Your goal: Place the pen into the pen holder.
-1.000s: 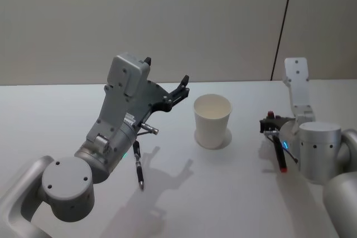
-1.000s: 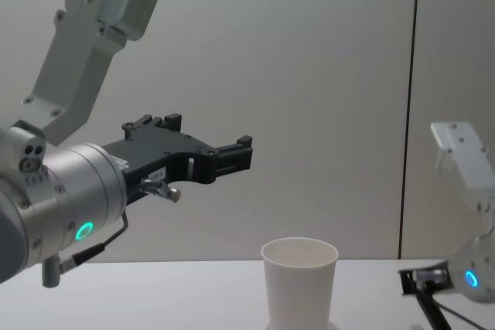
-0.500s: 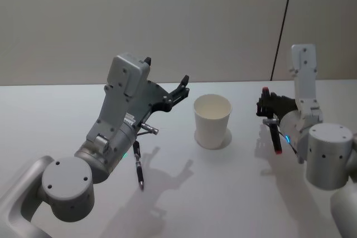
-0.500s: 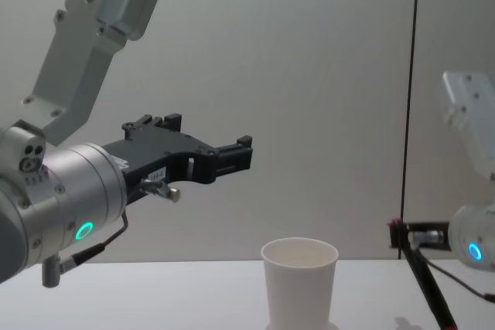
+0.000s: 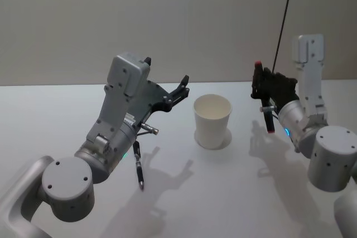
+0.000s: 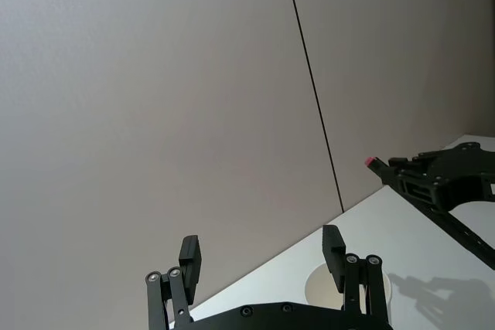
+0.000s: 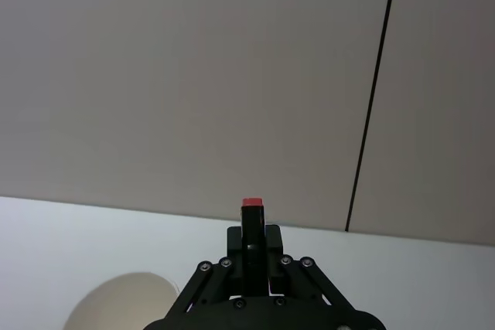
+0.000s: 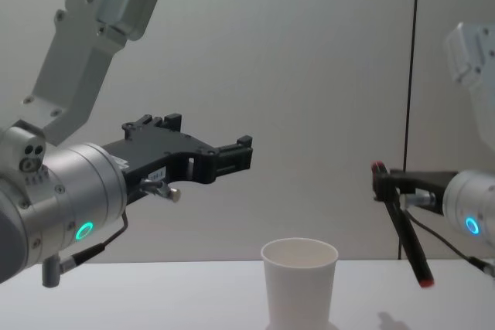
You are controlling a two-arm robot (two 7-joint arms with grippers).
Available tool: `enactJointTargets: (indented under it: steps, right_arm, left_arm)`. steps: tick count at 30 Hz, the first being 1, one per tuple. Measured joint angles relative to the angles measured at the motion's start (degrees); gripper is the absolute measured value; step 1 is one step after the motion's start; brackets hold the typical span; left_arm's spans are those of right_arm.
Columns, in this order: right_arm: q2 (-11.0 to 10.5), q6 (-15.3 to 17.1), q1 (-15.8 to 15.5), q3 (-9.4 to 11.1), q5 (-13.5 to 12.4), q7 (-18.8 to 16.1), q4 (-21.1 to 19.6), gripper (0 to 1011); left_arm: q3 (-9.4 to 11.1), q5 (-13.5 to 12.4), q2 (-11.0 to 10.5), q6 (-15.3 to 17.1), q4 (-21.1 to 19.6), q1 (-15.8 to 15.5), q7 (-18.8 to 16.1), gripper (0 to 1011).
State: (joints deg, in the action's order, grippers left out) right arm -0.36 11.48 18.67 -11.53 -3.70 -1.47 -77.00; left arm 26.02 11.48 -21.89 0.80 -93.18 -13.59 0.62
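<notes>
A black pen (image 5: 269,118) with red ends hangs tilted in the air, to the right of the pen holder and apart from it. My right gripper (image 5: 260,85) is shut on the pen near its upper end. From the chest, the pen (image 8: 406,229) slants down from that gripper (image 8: 382,182), with its lower tip at about the height of the rim. The pen holder, a white paper cup (image 5: 212,120), stands upright mid-table. My left gripper (image 5: 182,86) stands open in the air, up and to the left of the cup, with nothing between its fingers (image 6: 332,243).
A dark pen-like stick (image 5: 138,165) lies on the white table (image 5: 223,193) under my left arm. A plain wall with a dark vertical seam (image 8: 411,106) closes the back. The cup (image 6: 317,293) shows low in the left wrist view, just past the fingers.
My right gripper has lifted the pen off the table and carried it up and leftwards, nearer the cup. The left arm and the cup have not moved.
</notes>
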Motion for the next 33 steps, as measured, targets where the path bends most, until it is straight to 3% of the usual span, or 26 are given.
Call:
enactJointTargets:
  steps: [10,20,33]
  right_arm:
    - [0.3,-11.5,2.5,0.1,-0.3,-5.0,4.8,158]
    - [1.7,-25.0,7.4,-0.2,-1.1,-10.1,14.6,158]
    - [3.9,-36.6,13.1,-1.3,-2.4,-12.5,26.9,158]
  left_arm:
    - [0.0,0.0,0.0,0.0,0.0,0.0,0.0,1003]
    - [0.0,0.0,0.0,0.0,0.0,0.0,0.0,1003]
    - [0.0,0.0,0.0,0.0,0.0,0.0,0.0,1003]
